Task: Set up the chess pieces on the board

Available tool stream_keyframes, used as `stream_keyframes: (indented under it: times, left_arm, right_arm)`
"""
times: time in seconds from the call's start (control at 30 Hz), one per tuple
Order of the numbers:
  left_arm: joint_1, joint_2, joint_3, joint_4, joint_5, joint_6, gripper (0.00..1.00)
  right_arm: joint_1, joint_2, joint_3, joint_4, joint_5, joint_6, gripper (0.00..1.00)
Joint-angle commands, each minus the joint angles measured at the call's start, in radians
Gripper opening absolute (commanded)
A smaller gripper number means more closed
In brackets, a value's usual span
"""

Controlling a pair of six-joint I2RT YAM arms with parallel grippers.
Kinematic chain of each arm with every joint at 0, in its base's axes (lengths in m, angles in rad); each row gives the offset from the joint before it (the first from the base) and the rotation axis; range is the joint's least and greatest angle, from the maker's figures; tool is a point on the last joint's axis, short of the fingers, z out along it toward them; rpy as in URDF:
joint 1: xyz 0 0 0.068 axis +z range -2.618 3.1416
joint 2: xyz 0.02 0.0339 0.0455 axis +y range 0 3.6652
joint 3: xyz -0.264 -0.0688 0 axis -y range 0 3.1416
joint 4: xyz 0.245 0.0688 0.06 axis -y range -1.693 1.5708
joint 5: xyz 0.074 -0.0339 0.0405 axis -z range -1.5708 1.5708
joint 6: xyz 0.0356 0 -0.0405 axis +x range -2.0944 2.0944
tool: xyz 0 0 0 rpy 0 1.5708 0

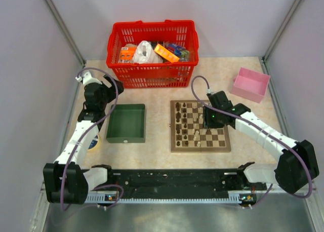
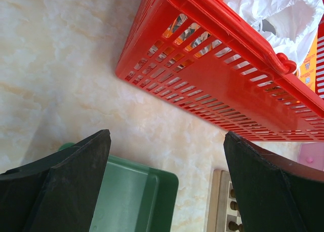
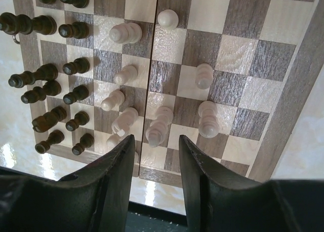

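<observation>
The board (image 1: 200,149) lies right of centre on the table. Dark chess pieces (image 3: 76,67) stand in two rows along its left edge in the right wrist view. Several pale pieces (image 3: 205,75) are scattered over the middle squares. My right gripper (image 3: 156,140) hovers over the board with its jaws apart. One pale piece (image 3: 159,124) stands in line with the gap at the fingertips, and neither finger touches it. My left gripper (image 2: 167,136) is wide open and empty, above bare table between the green tray (image 2: 136,191) and the red basket (image 2: 228,80).
A red basket (image 1: 152,52) full of packets stands at the back. A pink box (image 1: 250,83) sits at the back right. The green tray (image 1: 126,122) lies left of the board. A small roll (image 1: 93,143) rests by the left arm.
</observation>
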Motion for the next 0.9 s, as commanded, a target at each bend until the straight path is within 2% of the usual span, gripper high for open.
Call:
stream_keyframes:
  times: [0.0,0.23,0.57,0.87]
  left_arm:
    - [0.007,-0.03,-0.004,0.053,-0.005,-0.001,0.99]
    - [0.011,-0.028,-0.003,0.053,-0.002,0.001,0.99]
    - [0.015,-0.021,-0.006,0.053,-0.003,0.002,0.99]
    - [0.021,-0.024,-0.01,0.05,-0.003,0.006,0.99]
  right_arm:
    - [0.021,0.026,0.041,0.018,-0.018,0.01,0.4]
    - [0.031,0.067,0.043,0.027,-0.005,0.004,0.33]
    - [0.035,0.101,0.032,0.056,-0.014,-0.017,0.33]
    - [0.044,0.133,0.041,0.051,-0.005,-0.019,0.24]
